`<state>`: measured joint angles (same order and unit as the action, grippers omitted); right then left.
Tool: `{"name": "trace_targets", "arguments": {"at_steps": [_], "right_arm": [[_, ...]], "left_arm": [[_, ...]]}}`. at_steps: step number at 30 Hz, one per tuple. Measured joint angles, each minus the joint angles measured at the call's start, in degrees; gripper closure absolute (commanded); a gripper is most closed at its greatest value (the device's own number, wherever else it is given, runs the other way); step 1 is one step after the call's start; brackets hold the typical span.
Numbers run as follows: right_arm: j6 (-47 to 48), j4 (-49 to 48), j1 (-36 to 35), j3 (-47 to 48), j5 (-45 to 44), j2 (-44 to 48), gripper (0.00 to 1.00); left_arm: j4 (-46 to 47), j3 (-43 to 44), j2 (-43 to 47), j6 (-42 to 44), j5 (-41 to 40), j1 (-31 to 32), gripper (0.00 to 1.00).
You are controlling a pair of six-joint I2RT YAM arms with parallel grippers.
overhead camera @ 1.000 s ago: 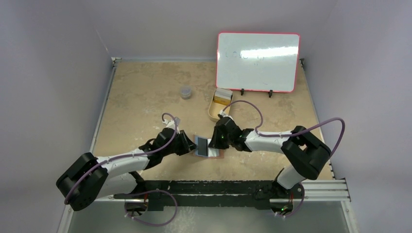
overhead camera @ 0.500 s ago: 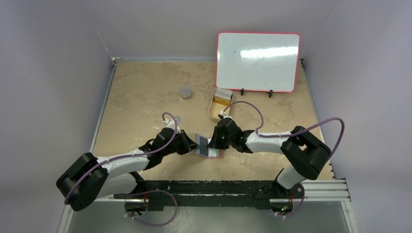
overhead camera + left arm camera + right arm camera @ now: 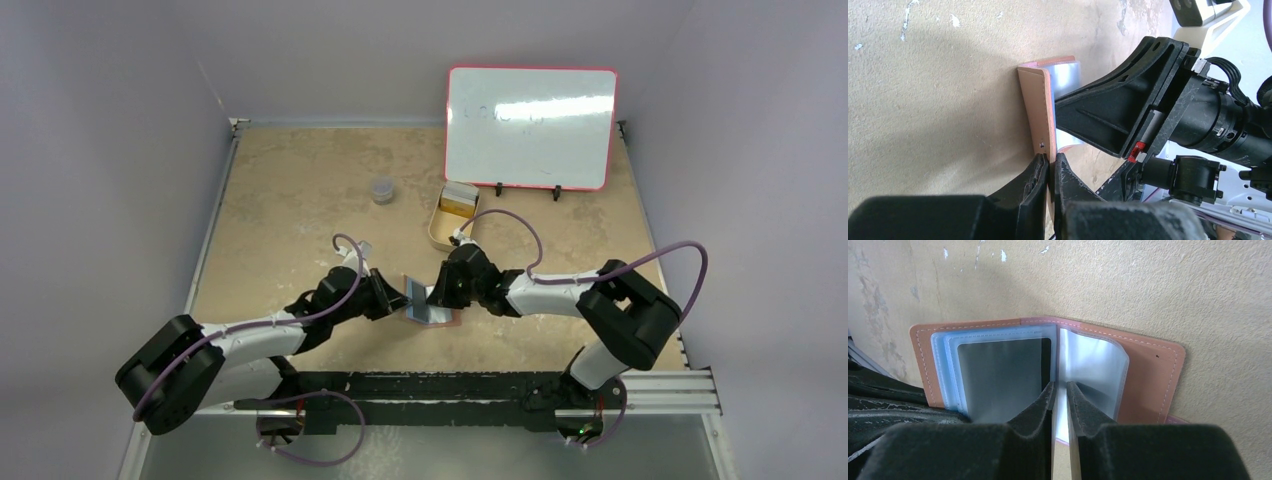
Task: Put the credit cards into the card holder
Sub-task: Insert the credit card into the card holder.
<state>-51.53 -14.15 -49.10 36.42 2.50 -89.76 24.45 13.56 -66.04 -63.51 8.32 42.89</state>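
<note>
The card holder lies open on the table between both arms, reddish-brown with clear plastic sleeves. A dark grey credit card sits inside the left sleeve. My left gripper is shut on the edge of the holder's cover, holding that flap upright. My right gripper reaches in at the spine, its jaws nearly together on a thin pale sleeve leaf. Whether a card is in that leaf I cannot tell. In the top view the left gripper and right gripper face each other across the holder.
A tan oval tin with something inside stands behind the holder. A red-framed whiteboard is propped at the back right. A small grey jar sits at the back left. The rail with the arm bases runs along the near edge.
The left gripper has closed on the holder's cover and raised that flap a little further, so the blue-grey page now looks slightly more tilted. The right arm has hardly moved.
</note>
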Motion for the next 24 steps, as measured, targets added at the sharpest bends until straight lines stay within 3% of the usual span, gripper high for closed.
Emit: {"name": "trace_targets", "arguments": {"at_steps": [15, 24], "right_arm": [[-0.28, -0.42, 0.0, -0.17, 0.44, 0.0, 0.84], [-0.28, -0.42, 0.0, -0.17, 1.29, 0.0, 0.84]], "left_arm": [[3.48, -1.25, -0.11, -0.5, 1.07, 0.0, 0.97], [4.72, -1.49, -0.11, -0.52, 1.9, 0.02, 0.9]]}}
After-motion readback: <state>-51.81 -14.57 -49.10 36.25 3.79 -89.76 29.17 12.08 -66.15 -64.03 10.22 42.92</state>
